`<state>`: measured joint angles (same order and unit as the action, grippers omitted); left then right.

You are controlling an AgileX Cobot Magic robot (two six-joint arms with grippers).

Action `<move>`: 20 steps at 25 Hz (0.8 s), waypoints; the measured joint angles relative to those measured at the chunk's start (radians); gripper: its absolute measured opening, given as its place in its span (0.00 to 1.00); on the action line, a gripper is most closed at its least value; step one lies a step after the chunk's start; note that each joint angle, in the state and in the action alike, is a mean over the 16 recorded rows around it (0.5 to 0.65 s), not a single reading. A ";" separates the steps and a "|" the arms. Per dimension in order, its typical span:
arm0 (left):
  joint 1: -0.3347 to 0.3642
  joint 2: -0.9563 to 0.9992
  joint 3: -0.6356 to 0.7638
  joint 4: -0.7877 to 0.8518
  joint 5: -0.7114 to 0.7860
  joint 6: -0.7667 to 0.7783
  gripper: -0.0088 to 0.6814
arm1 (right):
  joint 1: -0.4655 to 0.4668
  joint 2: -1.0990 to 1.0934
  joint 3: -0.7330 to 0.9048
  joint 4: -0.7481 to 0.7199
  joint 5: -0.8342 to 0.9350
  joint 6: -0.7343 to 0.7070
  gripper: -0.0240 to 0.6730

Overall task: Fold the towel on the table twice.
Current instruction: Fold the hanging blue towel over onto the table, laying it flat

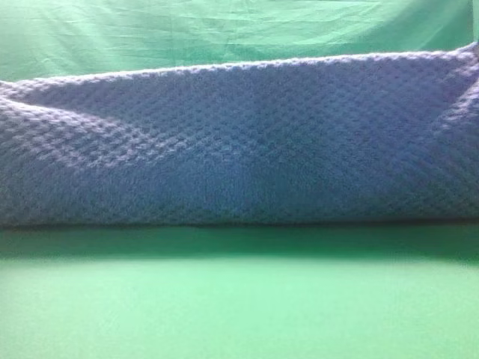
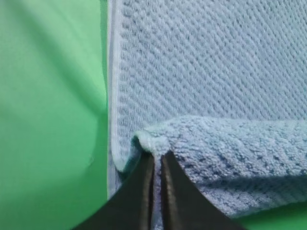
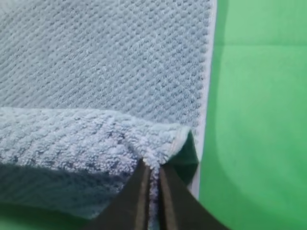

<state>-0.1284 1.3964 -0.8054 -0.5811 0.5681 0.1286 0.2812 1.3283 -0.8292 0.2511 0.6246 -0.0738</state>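
Note:
The blue-grey waffle-knit towel point(image 1: 239, 142) fills the middle of the exterior high view, lifted close to the camera so its near part hangs as a wide band above the green table point(image 1: 239, 307). Neither gripper shows in that view. In the left wrist view my left gripper point(image 2: 157, 165) is shut on the towel's near left corner, folded over the flat towel point(image 2: 211, 62) below. My right gripper point(image 3: 151, 172) is shut on the near right corner in the right wrist view, held over the rest of the towel point(image 3: 105, 52).
A wrinkled green cloth backdrop point(image 1: 224, 30) hangs behind the towel. Bare green table lies left of the towel's pale edge point(image 2: 48, 115) and right of its other edge point(image 3: 259, 115).

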 joint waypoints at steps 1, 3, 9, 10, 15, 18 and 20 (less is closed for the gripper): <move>0.000 0.025 -0.023 0.001 -0.006 0.000 0.01 | 0.000 0.025 -0.019 -0.003 -0.009 -0.003 0.03; 0.000 0.074 -0.069 0.004 -0.017 0.000 0.01 | 0.000 0.073 -0.058 -0.009 -0.027 -0.009 0.03; 0.000 0.210 -0.202 0.012 -0.043 0.001 0.01 | 0.000 0.207 -0.172 -0.031 -0.072 -0.021 0.03; 0.000 0.229 -0.221 0.012 -0.046 0.001 0.01 | 0.000 0.228 -0.190 -0.035 -0.078 -0.021 0.03; 0.000 0.317 -0.312 0.015 -0.059 0.002 0.01 | 0.000 0.322 -0.272 -0.054 -0.106 -0.023 0.03; 0.000 0.361 -0.355 0.016 -0.069 0.002 0.01 | -0.001 0.370 -0.311 -0.065 -0.124 -0.024 0.03; 0.000 0.386 -0.377 0.016 -0.078 0.002 0.01 | -0.002 0.399 -0.332 -0.070 -0.138 -0.024 0.03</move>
<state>-0.1284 1.7820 -1.1828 -0.5651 0.4901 0.1310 0.2790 1.7277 -1.1610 0.1809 0.4867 -0.0978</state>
